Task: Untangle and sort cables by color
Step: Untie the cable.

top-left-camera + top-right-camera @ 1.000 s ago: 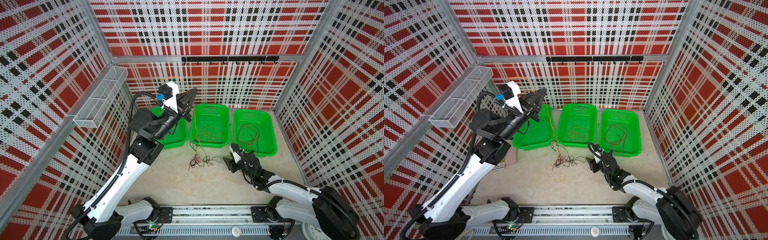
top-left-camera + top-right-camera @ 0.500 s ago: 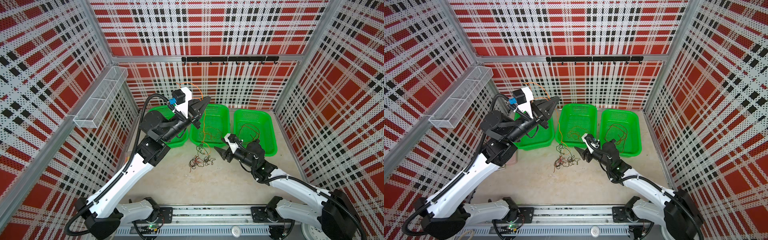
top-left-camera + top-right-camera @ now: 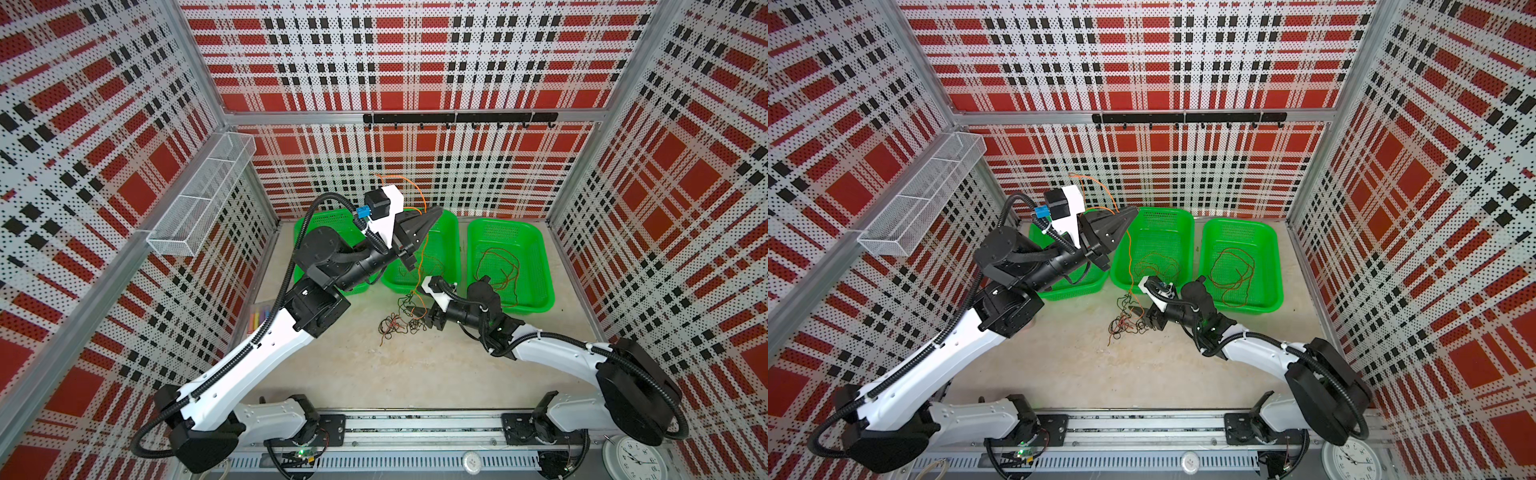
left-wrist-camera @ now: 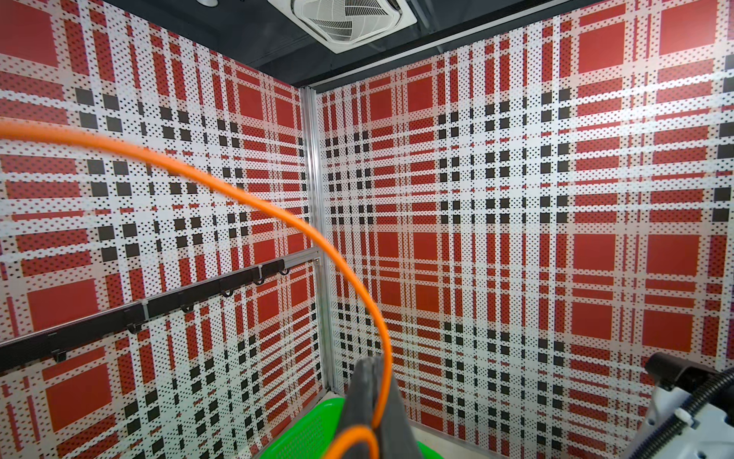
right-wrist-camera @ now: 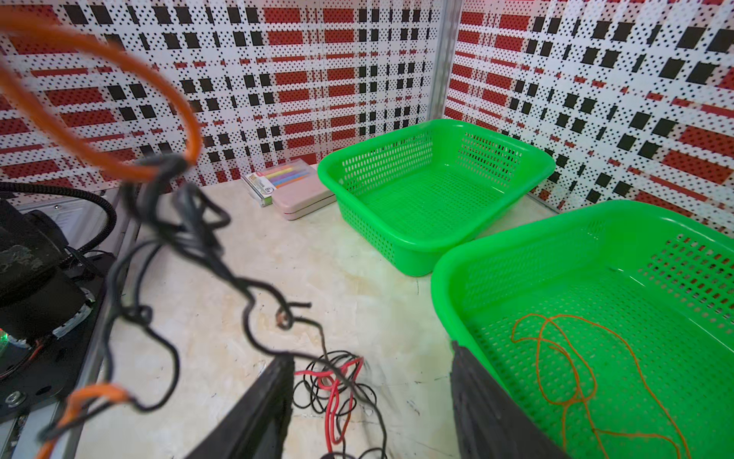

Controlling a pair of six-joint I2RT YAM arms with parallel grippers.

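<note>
A robot lab's test cell. Perforated panels printed in red-and-black plaid, set in an aluminium frame, box in a pale bench. Two white-and-black robot arms are bolted to a metal rail at 6 o'clock. A black hook strip runs at 12 o'clock, a wire-mesh shelf hangs at 10 o'clock, and a clock lies at 5 o'clock. The left wrist view shows a ceiling air vent.

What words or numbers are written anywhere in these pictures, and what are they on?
No text here can be read for certain.
Clock at the front edge in both top views: numbers around its face, too small to read.
Pack of coloured sticks in the right wrist view: printed label, too blurred to read.
</note>
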